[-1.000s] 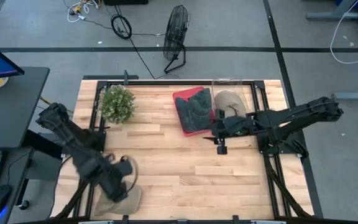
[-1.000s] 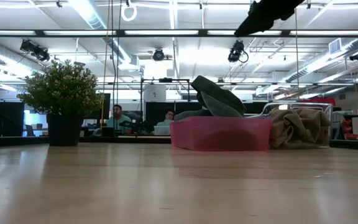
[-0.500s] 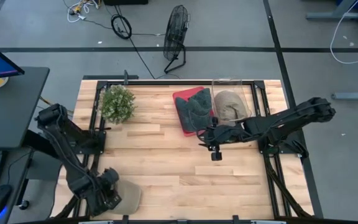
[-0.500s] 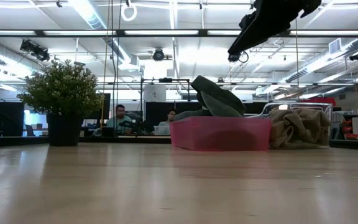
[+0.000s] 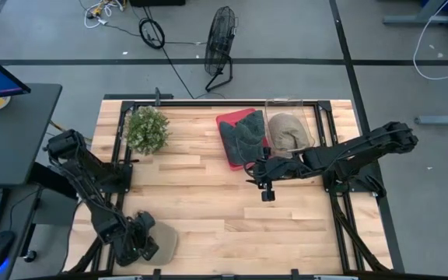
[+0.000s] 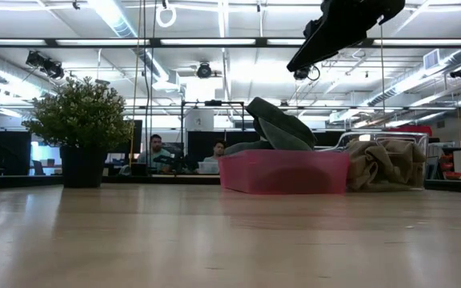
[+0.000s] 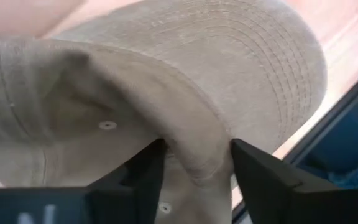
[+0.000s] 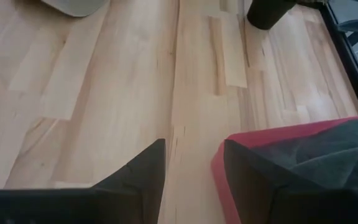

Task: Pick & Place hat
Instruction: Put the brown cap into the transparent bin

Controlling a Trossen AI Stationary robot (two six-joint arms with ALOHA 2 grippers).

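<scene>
A tan hat (image 5: 165,241) lies on the wood table at its near left corner, brim flat on the boards. My left gripper (image 5: 141,239) is down on it and closing on it. The left wrist view is filled by the hat (image 7: 229,68), with my left gripper (image 7: 194,177) at its crown. My right gripper (image 5: 264,189) hangs open above the table's middle, beside the red bin (image 5: 225,148), holding nothing. In the right wrist view my right gripper (image 8: 193,180) looks over bare boards, with the hat (image 8: 76,6) far off. My left gripper has a raised fold of the hat's cloth (image 7: 194,152) between its two open fingers (image 7: 143,180), coming from above and pointing down. The fold bunches up between them. The rest of the hat lies on the table.
The red bin holds dark grey cloth (image 5: 243,132). A clear bin with tan cloth (image 5: 288,131) stands next to it at the far right. A potted plant (image 5: 146,128) stands far left. Bare boards (image 5: 224,218) stretch between the arms.
My left gripper has moved toward the table's near edge and down onto the hat. My right gripper has drifted a little toward the table's left, off the clear bin's side.
</scene>
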